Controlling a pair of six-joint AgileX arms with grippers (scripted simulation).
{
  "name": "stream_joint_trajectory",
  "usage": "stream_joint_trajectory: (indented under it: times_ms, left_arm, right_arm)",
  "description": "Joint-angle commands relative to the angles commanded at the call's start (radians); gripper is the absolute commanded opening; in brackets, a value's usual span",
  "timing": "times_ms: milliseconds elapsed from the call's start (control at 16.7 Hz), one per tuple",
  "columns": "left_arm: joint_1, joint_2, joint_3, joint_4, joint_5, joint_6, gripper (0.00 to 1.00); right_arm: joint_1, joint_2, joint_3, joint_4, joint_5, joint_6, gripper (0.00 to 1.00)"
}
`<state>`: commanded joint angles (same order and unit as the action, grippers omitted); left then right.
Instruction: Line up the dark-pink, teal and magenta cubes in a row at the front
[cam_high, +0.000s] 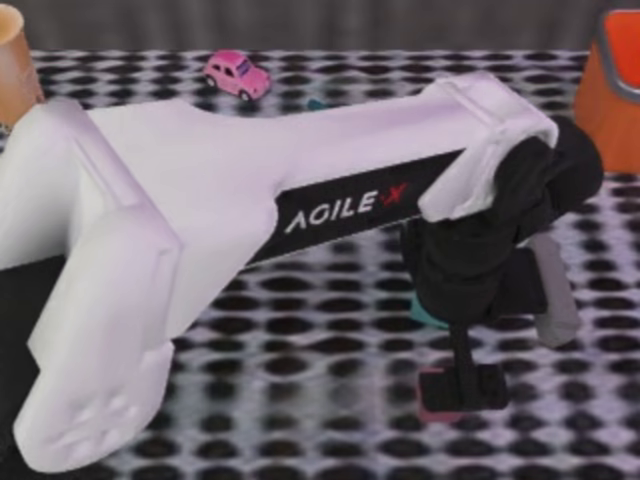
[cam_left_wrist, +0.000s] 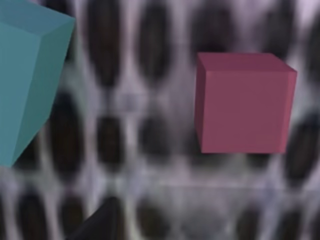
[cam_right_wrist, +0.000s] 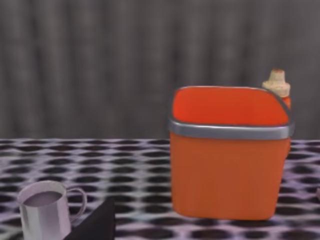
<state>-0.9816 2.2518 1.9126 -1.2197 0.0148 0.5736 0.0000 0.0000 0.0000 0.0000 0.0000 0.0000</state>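
Note:
My left arm reaches across the table, and my left gripper (cam_high: 465, 385) hangs low over the front right part. The dark-pink cube (cam_left_wrist: 244, 104) rests on the patterned table just under it, with only an edge (cam_high: 436, 410) showing from above. It is free of the fingers. One dark fingertip (cam_left_wrist: 100, 222) shows off to the side and the gripper is open. The teal cube (cam_left_wrist: 25, 85) stands close beside the pink one, peeking out under the wrist (cam_high: 430, 318). The magenta cube is out of view. My right gripper (cam_right_wrist: 145, 235), unseen from above, is open and holds nothing.
A pink toy car (cam_high: 238, 74) sits at the back. An orange bin (cam_high: 610, 90) stands at the back right, with a bottle (cam_right_wrist: 277, 82) behind it and a metal cup (cam_right_wrist: 45, 212) nearby. A tan cup (cam_high: 15, 60) is at the back left.

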Motion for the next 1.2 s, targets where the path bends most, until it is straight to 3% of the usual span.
stream_joint_trajectory:
  times_ms: [240, 480, 780, 1200]
  left_arm:
    - [-0.001, -0.006, -0.011, 0.008, 0.0, -0.002, 1.0]
    - [0.074, -0.147, -0.14, 0.087, -0.007, -0.041, 1.0]
    - [0.27, -0.551, -0.485, 0.293, -0.02, -0.151, 1.0]
    - [0.621, -1.348, -1.164, 0.682, -0.028, -0.351, 1.0]
  right_arm:
    - [0.003, 0.01, 0.01, -0.007, 0.0, -0.004, 1.0]
    - [0.045, 0.152, 0.148, -0.099, 0.001, -0.064, 1.0]
    - [0.147, 0.55, 0.481, -0.313, -0.001, -0.203, 1.0]
    - [0.319, 1.328, 1.036, -0.701, 0.0, -0.443, 1.0]
